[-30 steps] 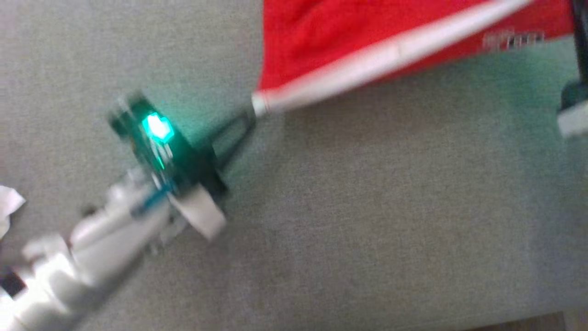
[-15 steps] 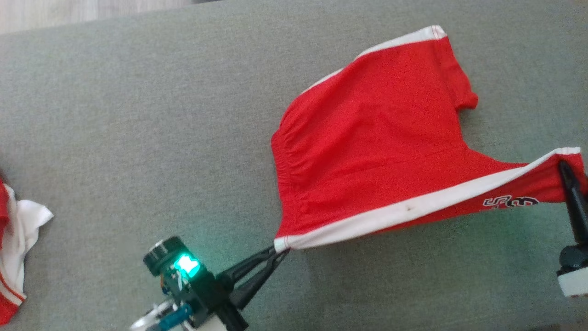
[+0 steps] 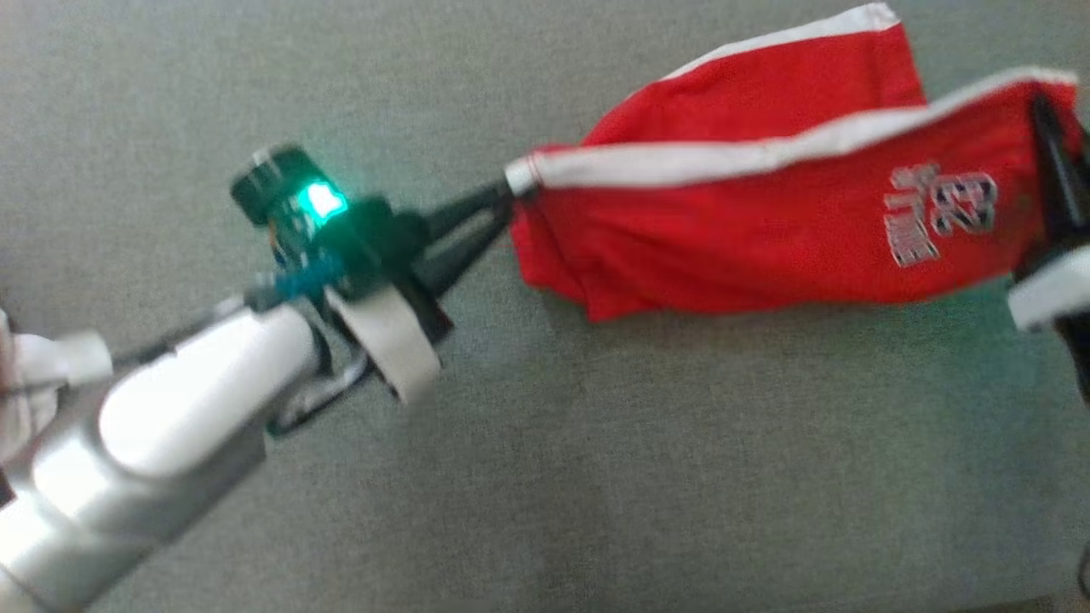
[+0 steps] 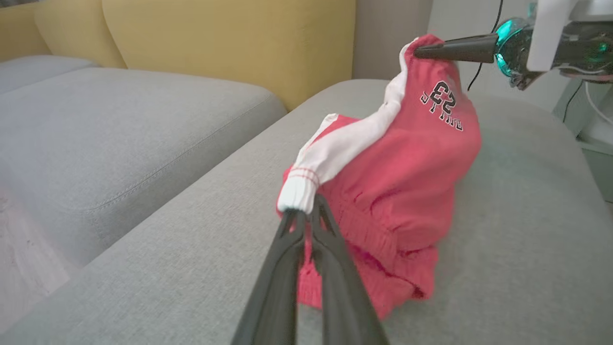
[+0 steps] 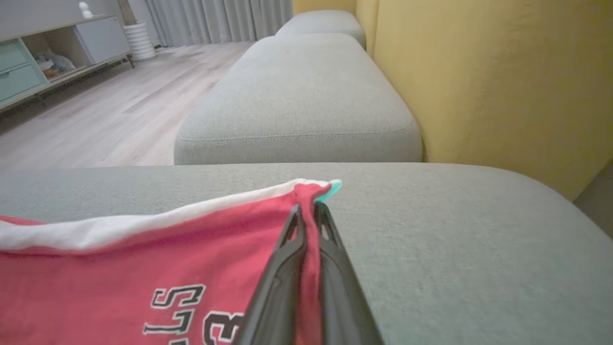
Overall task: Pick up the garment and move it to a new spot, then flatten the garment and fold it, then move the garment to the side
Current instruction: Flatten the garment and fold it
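The red shorts (image 3: pixel 749 238) (white side stripe, printed number) hang stretched between both grippers over the grey sofa cushion (image 3: pixel 596 477), and their lower folds seem to rest on it. The left gripper (image 3: pixel 508 194) is clenched on the white waistband corner. The right gripper (image 3: pixel 1043 119) is clamped on the leg-hem corner.

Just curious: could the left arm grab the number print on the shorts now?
Probably not: the left gripper is shut on a corner of the shorts, and the print sits at the other end, by the right gripper. It must let go first.
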